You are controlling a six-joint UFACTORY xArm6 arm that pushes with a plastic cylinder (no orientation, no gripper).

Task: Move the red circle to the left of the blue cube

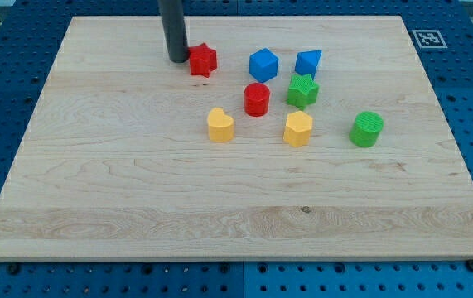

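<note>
Red plastic circle [257, 98] sits nearer and right of my tip [177, 60], which holds nothing and touches the red star block [204, 60]; the blue cube [263, 64] lies just beyond the circle.

- The dark rod stands upright, entering from the view's top edge at about 11 o'clock.
- My tip [177, 60] rests on the surface.

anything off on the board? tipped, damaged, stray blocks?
Nothing stands out. All blocks sit flat on the board. My tip sits against the red star, not the red circle beside the blue cube.
</note>
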